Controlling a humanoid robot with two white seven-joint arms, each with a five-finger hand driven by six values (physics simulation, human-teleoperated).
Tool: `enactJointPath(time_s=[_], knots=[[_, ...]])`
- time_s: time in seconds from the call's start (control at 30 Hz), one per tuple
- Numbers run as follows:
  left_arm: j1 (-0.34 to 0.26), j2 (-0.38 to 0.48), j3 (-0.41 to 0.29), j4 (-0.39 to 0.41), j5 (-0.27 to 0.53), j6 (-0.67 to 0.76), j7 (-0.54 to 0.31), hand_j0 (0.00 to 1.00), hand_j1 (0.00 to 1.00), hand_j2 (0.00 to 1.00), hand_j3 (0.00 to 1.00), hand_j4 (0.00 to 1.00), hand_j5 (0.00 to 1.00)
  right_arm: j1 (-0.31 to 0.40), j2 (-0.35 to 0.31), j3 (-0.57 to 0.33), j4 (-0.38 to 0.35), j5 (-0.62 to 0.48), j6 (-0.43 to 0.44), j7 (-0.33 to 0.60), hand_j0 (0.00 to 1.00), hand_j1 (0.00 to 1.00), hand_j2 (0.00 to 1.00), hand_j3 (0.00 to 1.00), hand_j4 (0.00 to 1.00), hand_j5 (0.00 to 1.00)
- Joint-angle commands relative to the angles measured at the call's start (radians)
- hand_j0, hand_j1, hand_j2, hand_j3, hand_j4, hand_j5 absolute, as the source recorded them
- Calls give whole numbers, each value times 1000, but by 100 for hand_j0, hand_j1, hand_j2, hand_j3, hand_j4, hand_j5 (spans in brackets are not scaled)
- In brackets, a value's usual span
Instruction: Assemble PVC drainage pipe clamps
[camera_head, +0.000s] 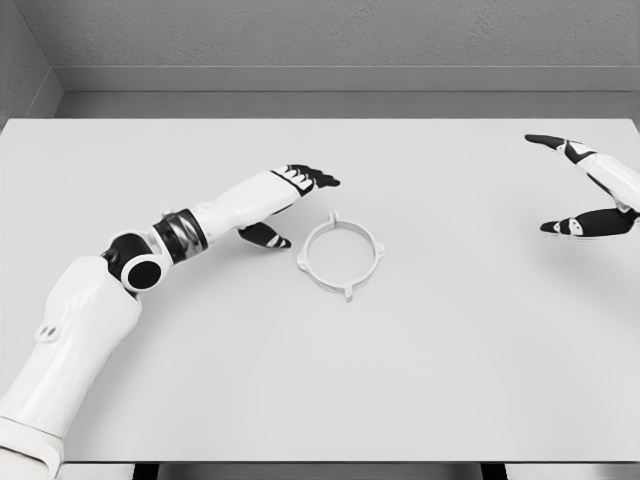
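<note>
clamp ring (341, 256) is lying alone mid-tabletop (450, 380). left hand (285, 205) is sitting just beside its left rim, crowding that side. right hand (585, 190) is hovering near the right edge, well apart. front, back and right approaches to the ring are standing open.

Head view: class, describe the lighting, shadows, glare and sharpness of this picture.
Head view: soft, even light across the white table, no glare; only a faint shadow under the ring-shaped clamp and under the left robot hand; everything is about equally sharp, though the white clamp has low contrast against the table; the right robot hand is cut by the frame edge.
</note>
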Motion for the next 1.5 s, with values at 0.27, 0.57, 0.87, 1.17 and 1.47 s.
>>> enactJointPath(time_s=[0.27,0.57,0.87,1.17,1.47], knots=[[-3,36,7,-25,25,1,1,100,100,100,100,100,100,-103,38,126,-65,56,2,3,100,100,100,100,100,100],[-15,234,30,-53,133,1,1,100,100,100,100,100,100,-244,131,135,-92,270,2,-5,100,100,100,100,100,100],[-15,291,47,-50,145,1,1,100,100,100,100,100,100,-382,319,276,4,515,2,1,100,100,100,100,100,100],[-15,291,47,-48,143,1,1,100,100,100,100,100,100,-382,369,282,93,507,2,0,100,100,100,100,100,100],[-15,291,47,-42,143,1,1,100,100,100,100,100,100,-371,365,341,132,508,2,1,100,100,100,100,100,100]])
